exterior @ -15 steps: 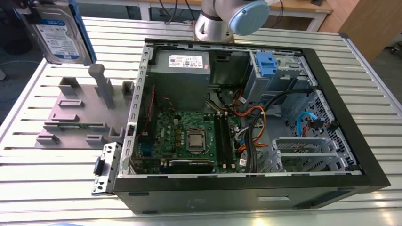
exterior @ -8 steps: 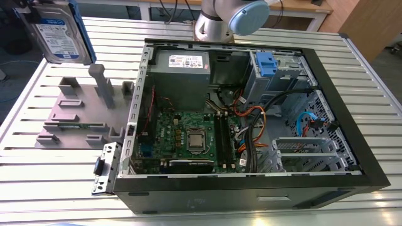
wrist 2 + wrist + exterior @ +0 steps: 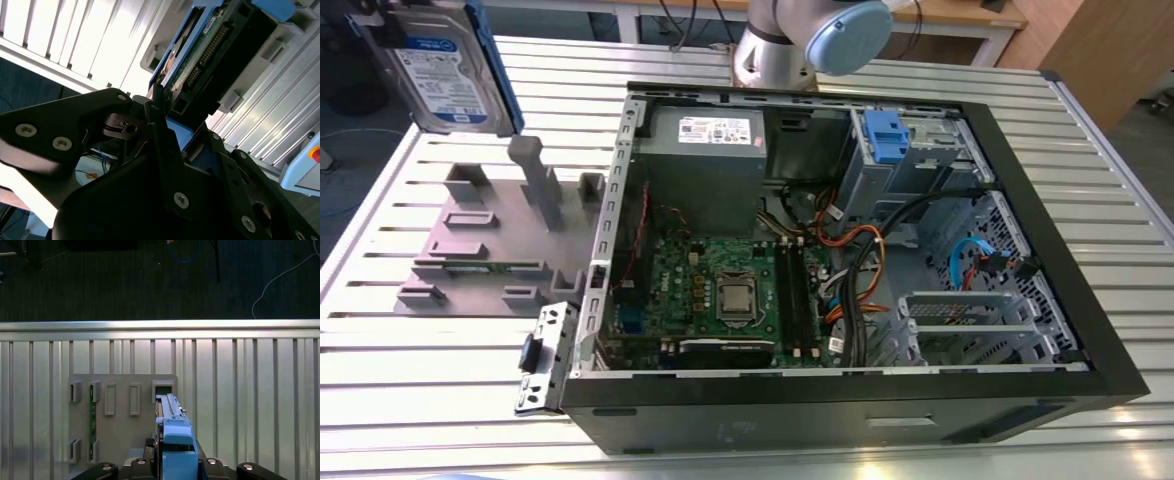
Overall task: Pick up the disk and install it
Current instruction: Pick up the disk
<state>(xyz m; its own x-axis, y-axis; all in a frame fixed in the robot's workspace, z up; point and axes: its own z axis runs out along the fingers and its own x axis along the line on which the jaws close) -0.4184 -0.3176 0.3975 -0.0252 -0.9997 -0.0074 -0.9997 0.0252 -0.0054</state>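
Observation:
The disk (image 3: pixel 440 70) hangs upright in the air above the grey stand (image 3: pixel 507 230), at the exterior view's upper left, with its white-and-blue label facing the camera and a blue bracket along its edge. In both wrist views my gripper (image 3: pixel 175 466) (image 3: pixel 182 132) is shut on the disk (image 3: pixel 169 415) (image 3: pixel 200 60), its black fingers (image 3: pixel 155 117) clamping the blue bracket. The first wrist view has the disk edge-on, lifted clear of the stand (image 3: pixel 120 415) below it.
An open computer case (image 3: pixel 1014 180) lies on the slatted metal table (image 3: pixel 1121 200), with a motherboard (image 3: pixel 720 290), cables and a drive bay holding a blue bracket (image 3: pixel 887 135). The stand has upright posts and a green memory stick (image 3: pixel 487 268). The arm's base (image 3: pixel 781 50) stands behind the case.

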